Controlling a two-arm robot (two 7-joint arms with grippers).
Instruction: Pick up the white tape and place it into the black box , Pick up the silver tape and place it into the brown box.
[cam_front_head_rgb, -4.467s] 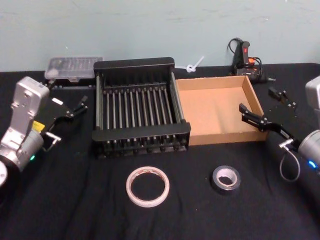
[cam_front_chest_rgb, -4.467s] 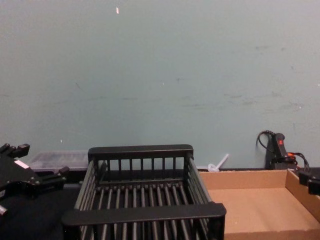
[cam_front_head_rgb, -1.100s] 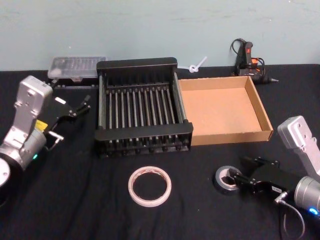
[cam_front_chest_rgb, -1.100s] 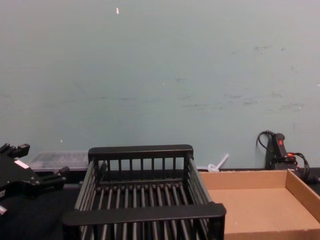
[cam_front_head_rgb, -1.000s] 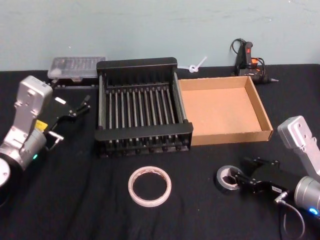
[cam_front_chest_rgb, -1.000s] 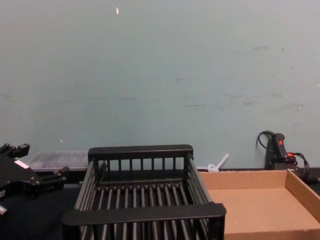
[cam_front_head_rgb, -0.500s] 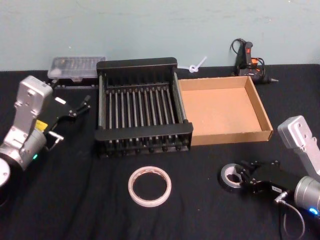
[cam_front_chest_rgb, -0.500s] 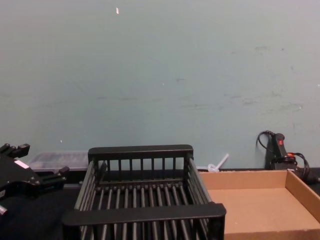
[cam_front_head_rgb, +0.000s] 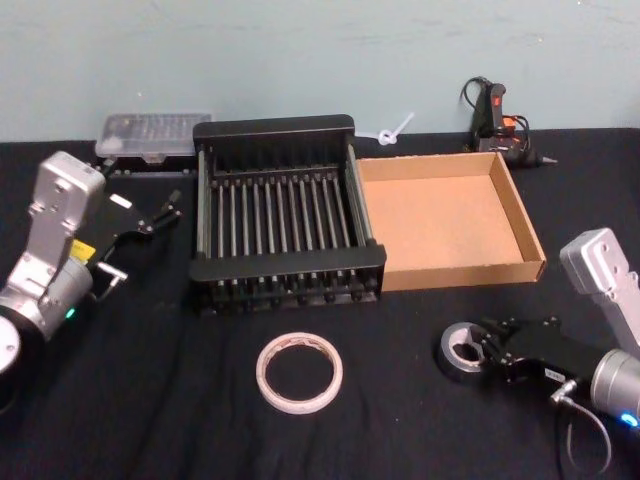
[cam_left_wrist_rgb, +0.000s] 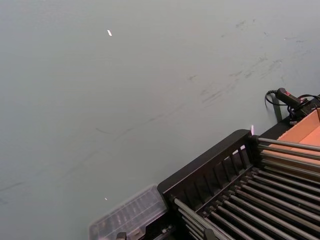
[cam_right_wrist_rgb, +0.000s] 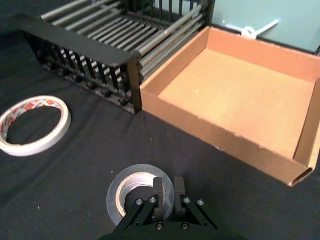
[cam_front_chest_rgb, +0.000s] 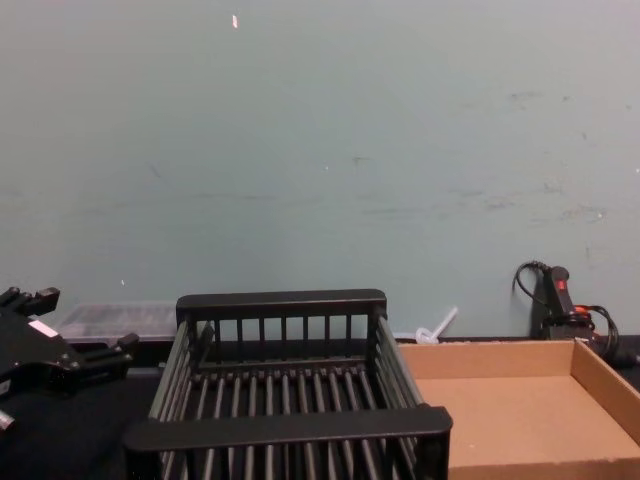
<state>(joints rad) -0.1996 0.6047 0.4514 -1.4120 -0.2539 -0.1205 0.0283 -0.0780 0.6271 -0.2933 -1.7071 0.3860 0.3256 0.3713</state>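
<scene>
The silver tape lies on the black cloth at the front right, in front of the brown box. My right gripper is shut on the roll's near wall, one finger inside the core and one outside. The right wrist view shows the silver tape pinched by that gripper. The white tape lies flat at the front centre, in front of the black box. My left gripper stands open and parked at the left, beside the black box.
A clear plastic case sits left of the black box at the back left. A glue gun with its cable lies behind the brown box. Both boxes stand side by side, touching. The cloth between the two tapes is bare.
My right gripper has shut on the silver tape's wall, and the roll has shifted slightly to the right with it. The left arm and the white tape have not moved.
</scene>
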